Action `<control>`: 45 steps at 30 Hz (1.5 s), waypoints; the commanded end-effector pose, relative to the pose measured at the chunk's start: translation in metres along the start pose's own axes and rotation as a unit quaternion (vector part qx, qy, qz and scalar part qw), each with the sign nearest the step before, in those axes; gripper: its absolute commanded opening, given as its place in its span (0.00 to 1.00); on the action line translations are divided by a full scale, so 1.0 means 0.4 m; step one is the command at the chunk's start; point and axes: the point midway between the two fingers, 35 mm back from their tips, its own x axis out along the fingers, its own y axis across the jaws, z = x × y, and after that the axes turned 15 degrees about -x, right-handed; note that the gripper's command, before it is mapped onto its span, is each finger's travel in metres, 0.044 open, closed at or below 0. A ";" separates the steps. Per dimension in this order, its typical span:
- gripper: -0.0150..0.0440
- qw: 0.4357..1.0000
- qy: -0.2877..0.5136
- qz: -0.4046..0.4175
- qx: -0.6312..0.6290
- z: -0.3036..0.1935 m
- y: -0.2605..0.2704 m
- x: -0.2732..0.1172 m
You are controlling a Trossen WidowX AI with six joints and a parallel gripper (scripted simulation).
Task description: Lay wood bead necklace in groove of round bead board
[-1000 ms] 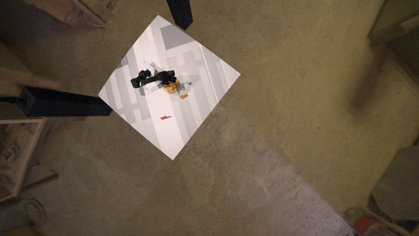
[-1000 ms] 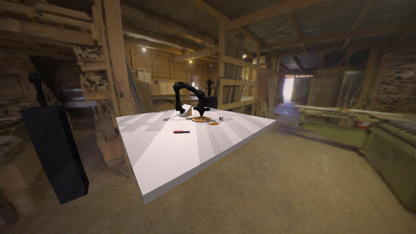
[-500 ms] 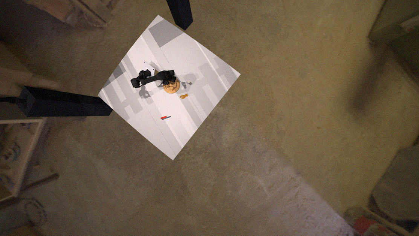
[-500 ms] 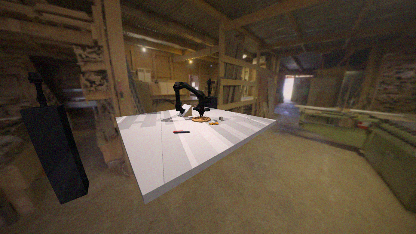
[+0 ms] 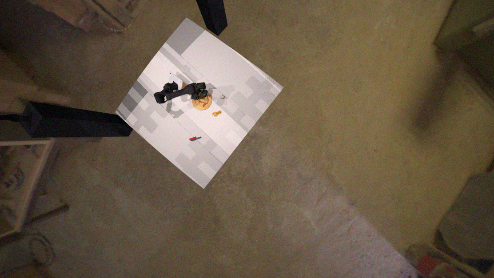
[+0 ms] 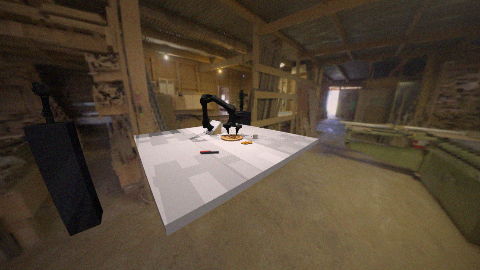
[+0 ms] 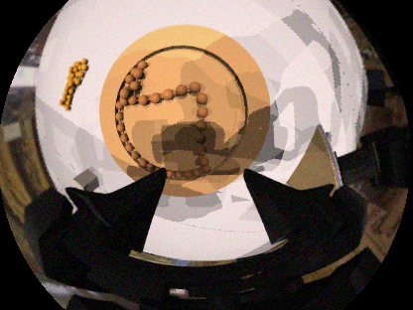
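The round bead board [image 5: 199,108] [image 6: 231,139] [image 7: 258,99] is light orange wood with a thin dark ring groove [image 7: 184,47]. The necklace of brown wood beads [image 7: 168,94] lies on it. In the wrist view its left and lower stretches follow the groove. One stretch crosses the inside from the left, turns a corner and runs down to the lower edge. Several beads are bunched and doubled at the upper left. The upper and right groove shows no beads. My gripper [image 6: 232,133] [image 7: 206,172] is open and empty, just above the board's near edge by the lower beads.
A yellow bead bunch [image 5: 216,113] [image 6: 246,142] [image 7: 75,79] and a small grey cube [image 5: 222,97] [image 6: 255,136] [image 7: 86,179] lie beside the board. A red and dark stick-like object [image 5: 193,138] [image 6: 205,152] lies farther off. A wedge-shaped block stands near the arm's base.
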 end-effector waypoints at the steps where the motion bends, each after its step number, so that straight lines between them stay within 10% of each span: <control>1: 1.00 1.000 0.002 0.000 0.001 -0.001 0.000 -0.006; 19: 1.00 1.000 0.002 0.000 0.001 -0.001 0.000 -0.006; 31: 0.47 0.992 0.002 0.000 -0.128 0.030 -0.001 -0.087; 45: 0.46 0.992 0.001 0.003 -0.126 0.029 0.003 -0.049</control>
